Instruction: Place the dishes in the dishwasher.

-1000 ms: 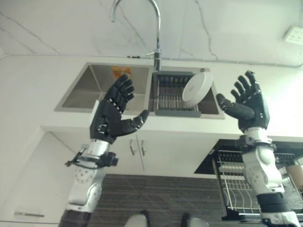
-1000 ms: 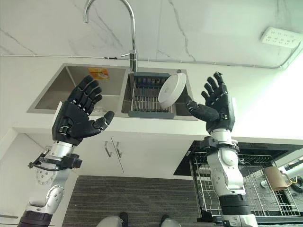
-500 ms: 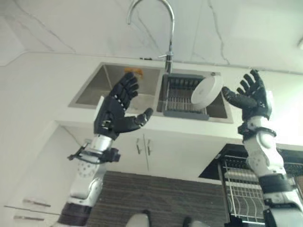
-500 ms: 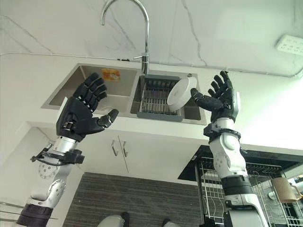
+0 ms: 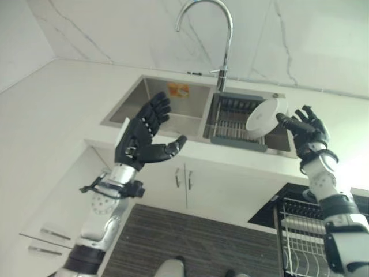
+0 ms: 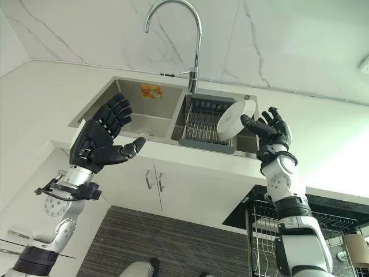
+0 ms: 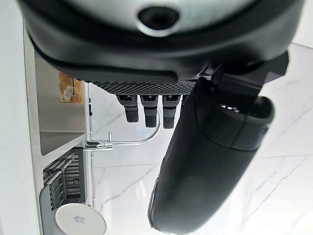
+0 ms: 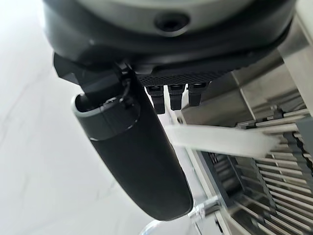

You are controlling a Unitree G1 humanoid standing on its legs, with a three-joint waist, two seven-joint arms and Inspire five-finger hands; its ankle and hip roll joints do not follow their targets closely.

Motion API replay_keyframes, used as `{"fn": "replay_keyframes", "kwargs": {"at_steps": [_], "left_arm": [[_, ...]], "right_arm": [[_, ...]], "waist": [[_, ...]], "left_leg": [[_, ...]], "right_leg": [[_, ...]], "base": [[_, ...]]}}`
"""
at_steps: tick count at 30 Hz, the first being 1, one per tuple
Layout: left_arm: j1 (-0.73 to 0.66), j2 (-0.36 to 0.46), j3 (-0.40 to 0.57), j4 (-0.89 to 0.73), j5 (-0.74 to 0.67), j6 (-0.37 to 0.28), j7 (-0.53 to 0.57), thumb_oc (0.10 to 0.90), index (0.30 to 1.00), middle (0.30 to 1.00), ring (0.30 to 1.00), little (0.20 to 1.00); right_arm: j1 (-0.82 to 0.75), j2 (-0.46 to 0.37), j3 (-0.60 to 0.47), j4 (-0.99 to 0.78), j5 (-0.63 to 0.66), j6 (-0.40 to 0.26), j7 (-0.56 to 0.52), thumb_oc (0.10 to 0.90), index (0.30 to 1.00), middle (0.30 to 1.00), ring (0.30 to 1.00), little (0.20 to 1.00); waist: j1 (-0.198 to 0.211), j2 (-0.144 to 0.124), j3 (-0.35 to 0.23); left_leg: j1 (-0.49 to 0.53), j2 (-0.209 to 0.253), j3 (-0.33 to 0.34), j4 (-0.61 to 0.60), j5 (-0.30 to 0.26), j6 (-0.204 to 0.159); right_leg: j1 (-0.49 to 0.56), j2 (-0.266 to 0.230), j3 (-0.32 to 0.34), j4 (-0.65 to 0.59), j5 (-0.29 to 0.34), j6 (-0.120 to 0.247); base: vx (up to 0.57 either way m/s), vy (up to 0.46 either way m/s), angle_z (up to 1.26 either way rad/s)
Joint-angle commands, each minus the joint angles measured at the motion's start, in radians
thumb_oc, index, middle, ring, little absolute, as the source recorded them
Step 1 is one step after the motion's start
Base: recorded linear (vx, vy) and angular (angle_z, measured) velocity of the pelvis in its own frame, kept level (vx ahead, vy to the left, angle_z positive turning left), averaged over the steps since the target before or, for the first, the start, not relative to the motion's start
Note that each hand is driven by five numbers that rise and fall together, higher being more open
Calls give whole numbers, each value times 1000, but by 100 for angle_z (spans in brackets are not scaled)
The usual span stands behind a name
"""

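One white plate (image 6: pixel 235 119) stands tilted in the sink rack (image 6: pixel 203 124), just beside the right robot hand (image 6: pixel 272 130), whose spread fingers reach toward its rim; the left robot hand (image 6: pixel 99 138), also spread, is well apart.

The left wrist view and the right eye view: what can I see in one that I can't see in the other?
The left wrist view alone gives the close-up underside of the left hand, fingers straight, with the faucet past them.

The right eye view alone gives the right hand, open, its thumb at the white plate's edge, the cabinet doors below the counter, and the dishwasher rack at lower right.

Both share the sink, the faucet, the dish rack in the sink and the white plate.
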Motion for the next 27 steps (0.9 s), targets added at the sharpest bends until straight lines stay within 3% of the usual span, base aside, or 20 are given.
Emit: {"fn": "replay_keyframes", "kwargs": {"at_steps": [1,27], "left_arm": [[-108,35,-9,-57,-35,-80,23,800,900,900,900,900],[-107,71,-24,-43,-52,-71,60,800,900,900,900,900]], "right_arm": [[-138,-88,13,-9,26,-66,14,800,900,900,900,900],[-253,-124,101,174,69,75,42,800,900,900,900,900]], "waist": [[14,-19,-103],[41,-16,-104]], "left_leg": [[39,33,-3,24,-114,-54],[37,44,-18,24,-92,-71]], "right_leg": [[49,3,-6,6,-87,29],[69,10,-30,6,-101,18]], "base": [[0,0,0],[1,-2,2]]}}
